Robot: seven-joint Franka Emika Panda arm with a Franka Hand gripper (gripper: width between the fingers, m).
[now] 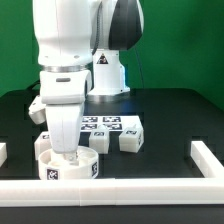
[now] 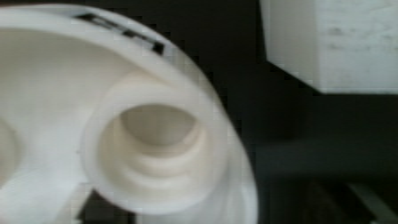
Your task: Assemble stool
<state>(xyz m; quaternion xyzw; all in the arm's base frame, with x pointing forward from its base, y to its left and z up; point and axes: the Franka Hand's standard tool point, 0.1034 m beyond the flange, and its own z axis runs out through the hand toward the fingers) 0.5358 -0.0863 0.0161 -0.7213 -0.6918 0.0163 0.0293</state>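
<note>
The round white seat disc (image 1: 70, 167) lies on the black table at the exterior view's lower left, with a tag on its side wall. My gripper (image 1: 66, 152) points straight down into the disc's top, and the disc's rim hides the fingertips. In the wrist view the seat disc (image 2: 71, 120) fills most of the picture, very close, with a round socket hole (image 2: 157, 124) in it. Two small white leg blocks (image 1: 100, 144) (image 1: 131, 141) lie just to the exterior view's right of the disc. One white block (image 2: 334, 42) also shows in the wrist view. The fingertips show at the bottom edge there.
The marker board (image 1: 103, 124) lies flat behind the leg blocks. Long white border rails run along the front (image 1: 120, 188) and the exterior view's right side (image 1: 208, 157). The robot's white base (image 1: 108, 75) stands at the back.
</note>
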